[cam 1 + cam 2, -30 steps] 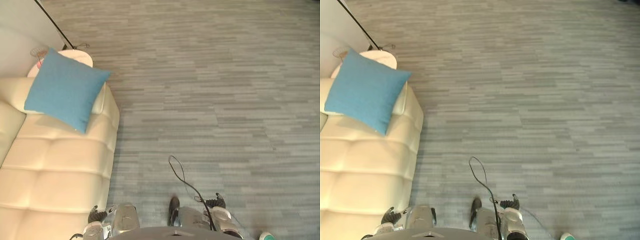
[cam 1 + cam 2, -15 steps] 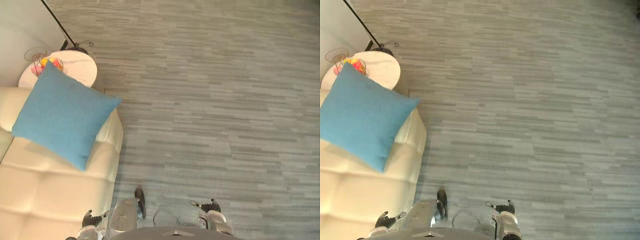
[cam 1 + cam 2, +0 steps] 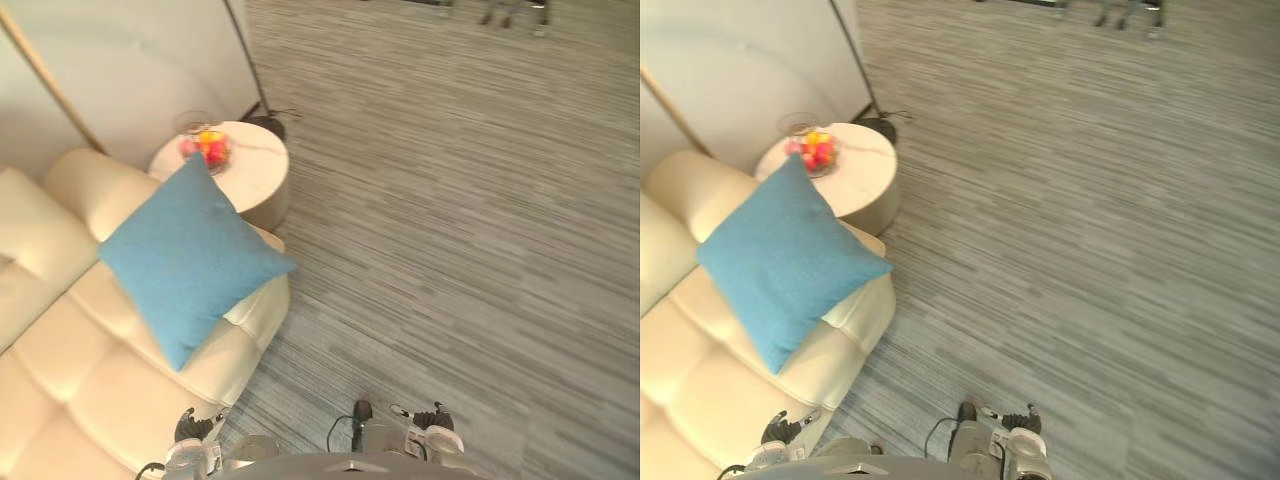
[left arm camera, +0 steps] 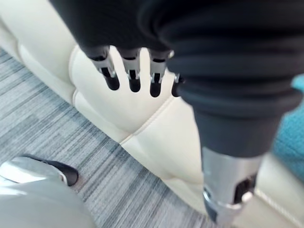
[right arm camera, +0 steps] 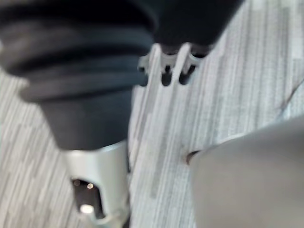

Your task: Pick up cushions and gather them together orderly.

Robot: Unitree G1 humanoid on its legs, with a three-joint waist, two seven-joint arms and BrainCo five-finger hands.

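Left wrist view: the left hand (image 4: 130, 71) hangs fingers-down near the front edge of the sofa (image 4: 142, 123), fingers relaxed and grasping nothing. A strip of the blue cushion (image 4: 293, 123) appears at the right edge of that frame. Right wrist view: the right hand (image 5: 166, 66) hangs the same way above the carpet (image 5: 237, 71), fingers loose and empty. Eye views place both hands at the bottom edge, low and apart. The cushion leans on the sofa's armrest, left of centre, with one corner toward a round table (image 3: 245, 175) carrying a fruit bowl (image 3: 205, 148) at upper left.
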